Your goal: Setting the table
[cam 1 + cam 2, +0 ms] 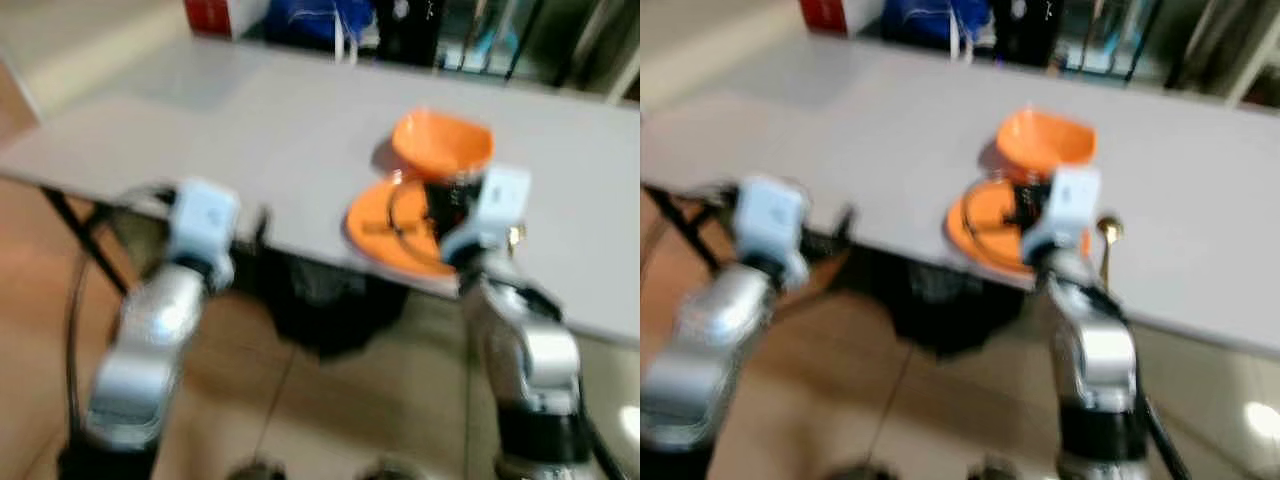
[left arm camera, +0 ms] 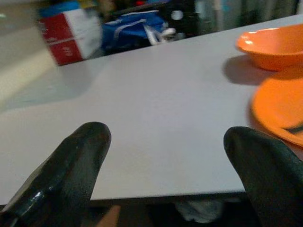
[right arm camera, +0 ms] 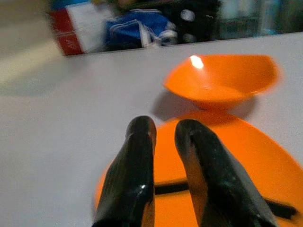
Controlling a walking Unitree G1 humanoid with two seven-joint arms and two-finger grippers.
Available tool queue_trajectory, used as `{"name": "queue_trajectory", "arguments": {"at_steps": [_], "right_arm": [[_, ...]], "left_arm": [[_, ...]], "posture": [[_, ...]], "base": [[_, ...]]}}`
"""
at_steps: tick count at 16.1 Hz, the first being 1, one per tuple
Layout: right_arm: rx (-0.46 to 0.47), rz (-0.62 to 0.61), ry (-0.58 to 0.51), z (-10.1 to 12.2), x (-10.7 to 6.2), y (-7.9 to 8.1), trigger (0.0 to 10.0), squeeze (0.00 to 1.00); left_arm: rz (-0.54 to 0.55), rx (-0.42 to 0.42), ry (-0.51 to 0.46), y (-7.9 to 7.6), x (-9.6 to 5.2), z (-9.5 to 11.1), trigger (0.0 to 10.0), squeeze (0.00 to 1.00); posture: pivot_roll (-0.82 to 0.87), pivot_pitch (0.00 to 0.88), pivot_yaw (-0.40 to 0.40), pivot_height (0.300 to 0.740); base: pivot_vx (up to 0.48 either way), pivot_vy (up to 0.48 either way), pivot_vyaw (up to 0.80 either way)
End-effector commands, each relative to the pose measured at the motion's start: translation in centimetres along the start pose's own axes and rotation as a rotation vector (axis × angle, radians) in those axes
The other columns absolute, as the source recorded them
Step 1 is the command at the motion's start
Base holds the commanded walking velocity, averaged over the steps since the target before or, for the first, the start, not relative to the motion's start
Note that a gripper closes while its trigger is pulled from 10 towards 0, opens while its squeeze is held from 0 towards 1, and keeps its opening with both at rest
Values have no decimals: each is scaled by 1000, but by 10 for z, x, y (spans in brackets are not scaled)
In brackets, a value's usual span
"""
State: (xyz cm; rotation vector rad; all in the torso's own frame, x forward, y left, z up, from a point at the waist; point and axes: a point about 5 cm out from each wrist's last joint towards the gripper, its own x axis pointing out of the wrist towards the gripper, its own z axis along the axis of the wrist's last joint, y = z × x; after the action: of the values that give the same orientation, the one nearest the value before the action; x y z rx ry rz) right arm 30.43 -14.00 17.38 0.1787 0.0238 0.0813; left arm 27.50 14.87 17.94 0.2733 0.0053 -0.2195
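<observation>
On the table (image 1: 250, 120), right of centre, 1 plate (image 1: 380, 232) and 1 bowl (image 1: 445, 143) are placed (cutlery seems unfinished). Right gripper (image 3: 163, 130) nearly pressed together, empty; left gripper (image 2: 165, 142) spread.

The right end effector (image 3: 163, 137) hangs over an orange plate (image 3: 246, 165) on the grey worktop (image 3: 71, 118), its fingers (image 3: 135, 175) nearly together. An orange bowl (image 3: 222, 82) sits just beyond the plate.
</observation>
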Motion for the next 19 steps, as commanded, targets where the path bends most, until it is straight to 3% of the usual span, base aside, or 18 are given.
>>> {"name": "queue_trajectory", "arguments": {"at_steps": [1, 19], "right_arm": [[-5, 26, 1, 1, 2, 6, 10000, 0], [-12, 26, 2, 2, 8, 6, 10000, 0]], "left_arm": [[42, 27, -7, 7, -1, 3, 10000, 0], [75, 20, -20, 7, 3, 6, 10000, 0]], "posture": [[12, 68, -27, 740], [11, 59, -37, 740]], "base": [[0, 480, -800], [0, 480, -800]]}}
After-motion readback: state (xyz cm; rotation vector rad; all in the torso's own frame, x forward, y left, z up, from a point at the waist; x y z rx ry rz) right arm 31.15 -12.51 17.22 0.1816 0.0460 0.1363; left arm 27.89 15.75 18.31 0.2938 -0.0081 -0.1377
